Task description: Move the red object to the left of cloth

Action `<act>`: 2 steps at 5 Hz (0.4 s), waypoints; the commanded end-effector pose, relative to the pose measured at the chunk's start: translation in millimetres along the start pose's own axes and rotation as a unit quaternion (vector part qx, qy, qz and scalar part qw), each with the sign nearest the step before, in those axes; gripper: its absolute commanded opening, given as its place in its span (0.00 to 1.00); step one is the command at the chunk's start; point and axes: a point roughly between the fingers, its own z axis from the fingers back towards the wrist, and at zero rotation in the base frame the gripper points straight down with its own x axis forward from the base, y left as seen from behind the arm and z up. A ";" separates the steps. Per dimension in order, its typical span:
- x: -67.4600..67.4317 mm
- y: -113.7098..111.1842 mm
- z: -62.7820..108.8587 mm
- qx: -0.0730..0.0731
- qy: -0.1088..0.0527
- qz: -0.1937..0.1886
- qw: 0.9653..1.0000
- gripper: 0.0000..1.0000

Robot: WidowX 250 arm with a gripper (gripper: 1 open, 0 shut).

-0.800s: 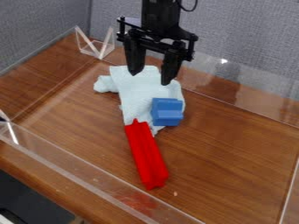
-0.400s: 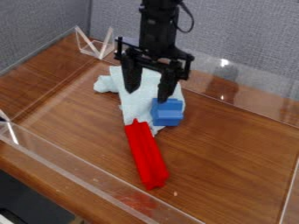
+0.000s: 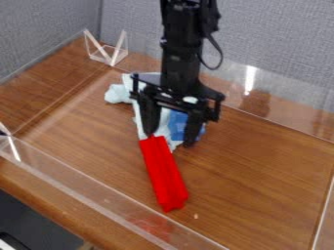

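The red block (image 3: 162, 173) lies flat on the wooden table (image 3: 72, 103), a long bar running from near the clear front wall (image 3: 78, 181) up and back to the cloth (image 3: 131, 98); its far end touches, or just overlaps, the cloth's lower edge; the rest rests on bare wood. The cloth is pale and crumpled, behind the block; a small blue block (image 3: 190, 130) sits on or at the cloth's right side, mostly hidden behind the gripper (image 3: 174, 128).

The gripper points straight down over the block's far end, its two black fingers (image 3: 147, 122) standing well apart and closed on nothing; the left finger stands over the cloth, the right one by the blue block; whether the tips touch anything I cannot tell.

The block looks stiff and light, probably wood or plastic, with smooth painted faces that may slip a little; it should not bend or crush. Gripped at the far end, it would likely droop or swing; a hold across its narrow width nearer the middle seems safer, and clear of the cloth, which could snag and drag along.
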 end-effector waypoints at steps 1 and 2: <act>-7.4 -7.7 8.3 -0.010 -0.032 0.009 0.999 1.00; -11.5 -10.3 -0.7 -0.014 -0.033 0.021 0.999 1.00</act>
